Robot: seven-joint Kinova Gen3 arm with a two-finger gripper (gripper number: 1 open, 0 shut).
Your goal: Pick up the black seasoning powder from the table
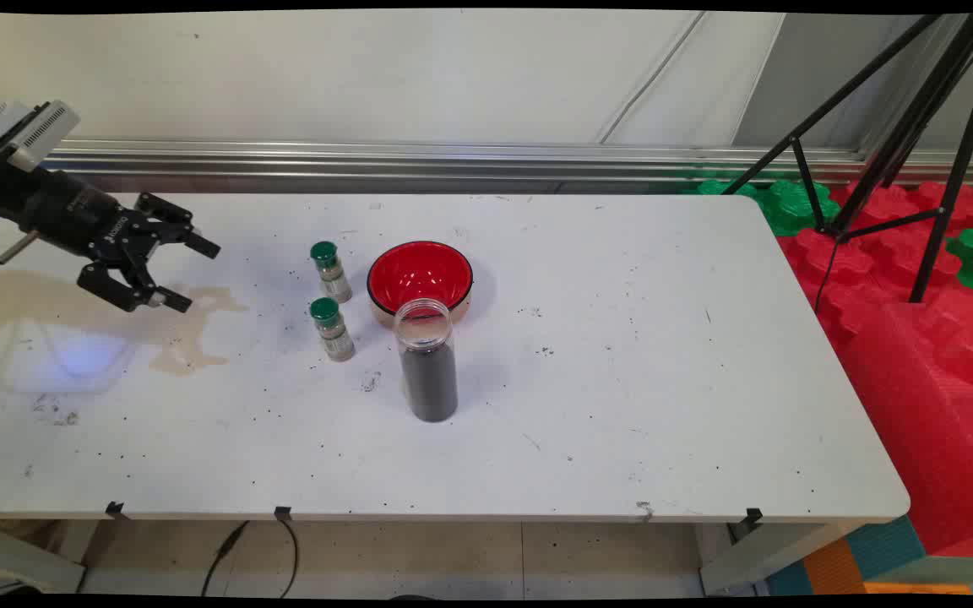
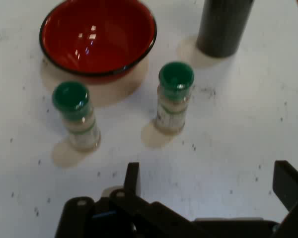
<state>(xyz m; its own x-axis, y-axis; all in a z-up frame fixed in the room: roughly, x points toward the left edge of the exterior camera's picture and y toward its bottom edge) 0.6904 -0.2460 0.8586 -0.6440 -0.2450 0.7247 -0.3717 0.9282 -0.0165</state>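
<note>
The black two-finger gripper hangs above the left part of the white table, its hand slanting down and pointing right toward the things at the table's middle. Its fingers are spread wide with nothing between them, and it touches nothing. Below it on the tabletop lies its pale brown shadow.

Nearest to it, to its right, stand two small clear spice jars with green caps, both upright and a little apart from each other: the far spice jar and the near spice jar. In the hand view they rise just beyond the fingertips, one to each side.

Just right of the jars sits a red bowl with a black rim. In front of the bowl, on its near side, stands a tall clear plastic jar, open at the top and filled most of the way with a dark stuff.

Beyond the table's right end, black tripod legs stand over red and green foam blocks.
</note>
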